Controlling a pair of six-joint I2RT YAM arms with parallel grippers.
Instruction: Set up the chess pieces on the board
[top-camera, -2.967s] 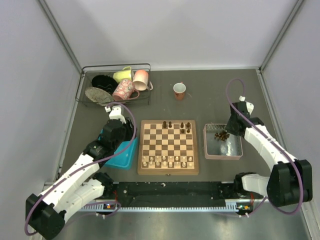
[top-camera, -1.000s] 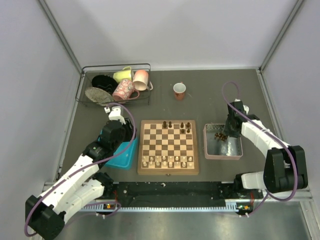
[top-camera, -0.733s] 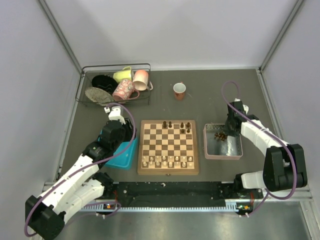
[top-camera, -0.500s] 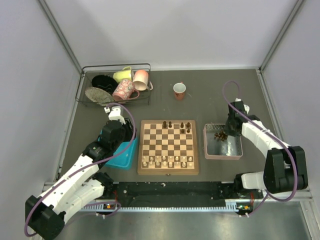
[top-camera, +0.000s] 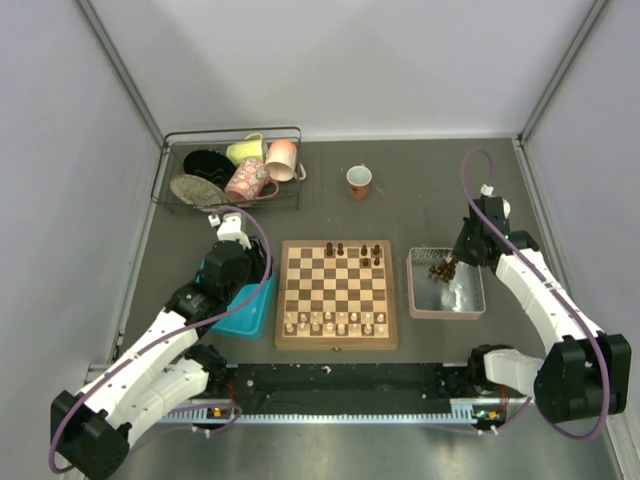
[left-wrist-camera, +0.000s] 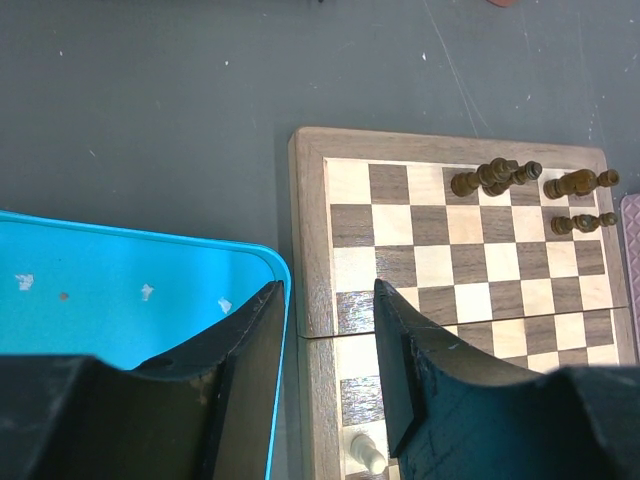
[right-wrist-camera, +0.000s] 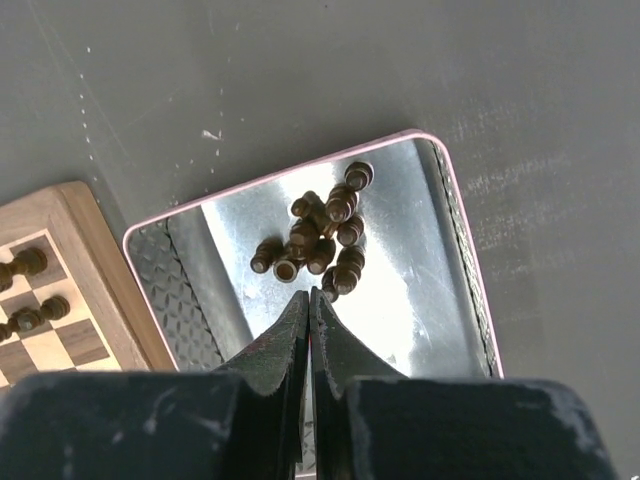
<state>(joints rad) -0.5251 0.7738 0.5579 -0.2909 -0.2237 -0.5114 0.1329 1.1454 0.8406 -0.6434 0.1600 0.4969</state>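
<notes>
The board (top-camera: 336, 344) lies mid-table, its left edge in the left wrist view (left-wrist-camera: 312, 250). A few dark chess pieces (top-camera: 365, 252) stand on its far rows, also in the left wrist view (left-wrist-camera: 495, 177). Several more dark pieces (right-wrist-camera: 320, 235) lie heaped in the grey tray (right-wrist-camera: 420, 300), which sits right of the board (top-camera: 445, 314). My right gripper (right-wrist-camera: 308, 296) is shut with nothing seen between its jaws. It hovers just short of the heap (top-camera: 452, 264). My left gripper (left-wrist-camera: 328, 295) is open and empty over the board's left frame (top-camera: 256, 264).
Pale cream chessmen (top-camera: 335, 322) fill the board's near rows. A blue tray (left-wrist-camera: 120, 290) lies left of the board under my left arm. A wire rack (top-camera: 230, 170) with mugs and dishes stands at the back left. A red-and-white cup (top-camera: 359, 181) stands behind the board.
My right arm dipped to the heap in the grey tray, then rose with its jaws shut. The left arm has not moved.
</notes>
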